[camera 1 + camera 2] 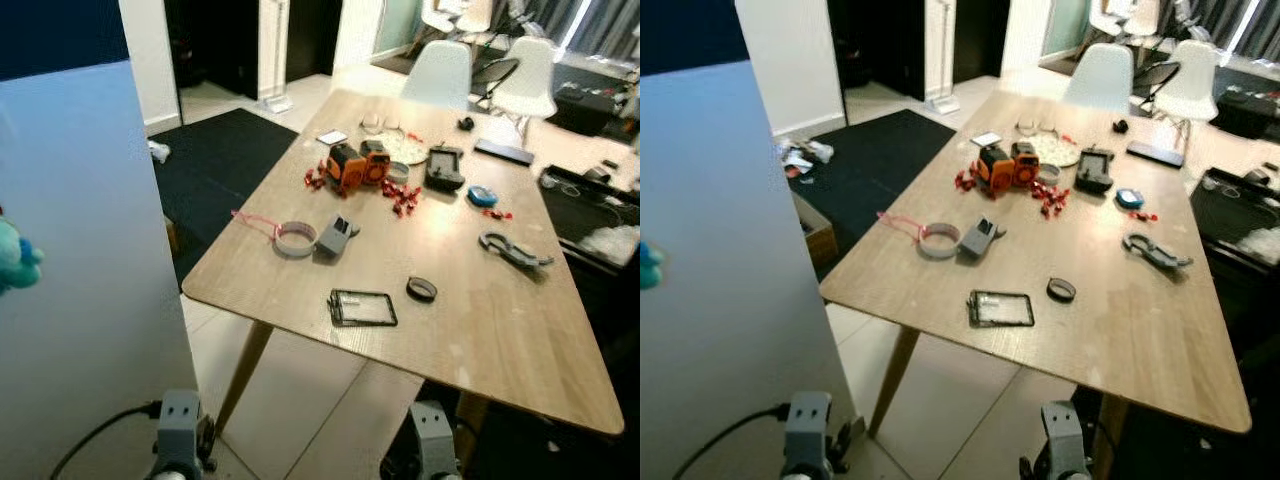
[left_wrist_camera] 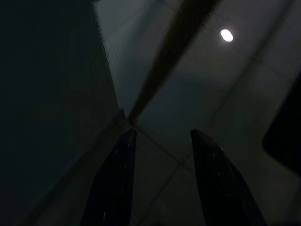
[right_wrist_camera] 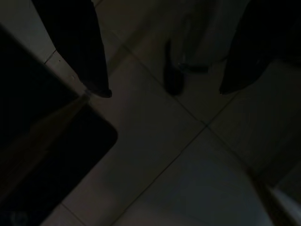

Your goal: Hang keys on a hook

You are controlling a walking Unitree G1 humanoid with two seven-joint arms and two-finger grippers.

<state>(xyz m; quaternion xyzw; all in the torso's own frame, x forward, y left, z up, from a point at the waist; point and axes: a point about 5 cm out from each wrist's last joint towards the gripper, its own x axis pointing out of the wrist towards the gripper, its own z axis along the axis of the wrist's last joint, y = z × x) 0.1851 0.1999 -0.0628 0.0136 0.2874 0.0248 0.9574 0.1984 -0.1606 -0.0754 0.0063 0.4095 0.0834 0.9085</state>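
On the wooden table (image 1: 500, 340), near its left edge, a grey key fob (image 1: 335, 236) lies beside a grey ring (image 1: 295, 239) with a pink cord (image 1: 252, 220). A grey carabiner (image 1: 512, 250) rests further right. Both arms hang low in front of the table, their grey wrists at the bottom of the head view, left (image 1: 178, 440) and right (image 1: 432, 445). My left gripper (image 2: 162, 133) is open over dim floor tiles beside a table leg (image 2: 162, 66). Over the tiled floor, my right gripper (image 3: 164, 90) is also open, with nothing between its fingers.
A tall white panel (image 1: 80, 260) stands close on the left with a teal object (image 1: 15, 258) on it. The table also carries a clear card holder (image 1: 362, 307), a black ring (image 1: 421, 289), an orange device (image 1: 355, 165), red clips (image 1: 405, 198) and a black controller (image 1: 444, 167). White chairs (image 1: 440, 70) stand beyond.
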